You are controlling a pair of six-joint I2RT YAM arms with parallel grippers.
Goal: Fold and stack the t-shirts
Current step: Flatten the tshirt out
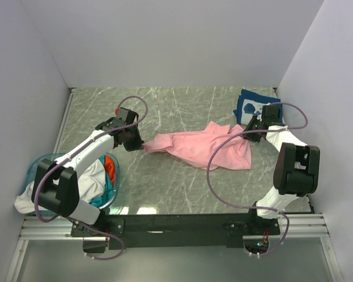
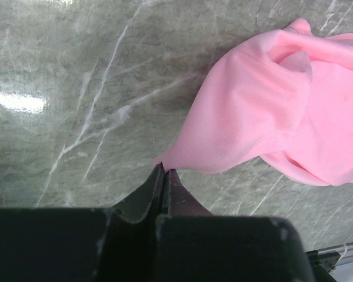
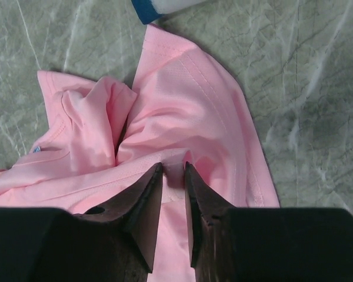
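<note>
A light pink t-shirt (image 1: 200,147) lies crumpled and stretched across the middle of the table. My left gripper (image 1: 142,145) is shut on its left tip; in the left wrist view the jaws (image 2: 165,170) pinch the cloth's corner (image 2: 265,106). My right gripper (image 1: 245,130) is at the shirt's right end; in the right wrist view the jaws (image 3: 174,167) stand narrowly apart with a fold of pink cloth (image 3: 188,100) pinched between the tips. A navy t-shirt with white print (image 1: 250,106) lies folded at the back right, and its edge shows in the right wrist view (image 3: 146,9).
A translucent blue round basket (image 1: 47,157) sits at the near left, holding white (image 1: 91,176), orange (image 1: 110,164) and teal (image 1: 109,185) shirts. White walls close in the table on three sides. The arms' mounting rail (image 1: 176,223) runs along the near edge.
</note>
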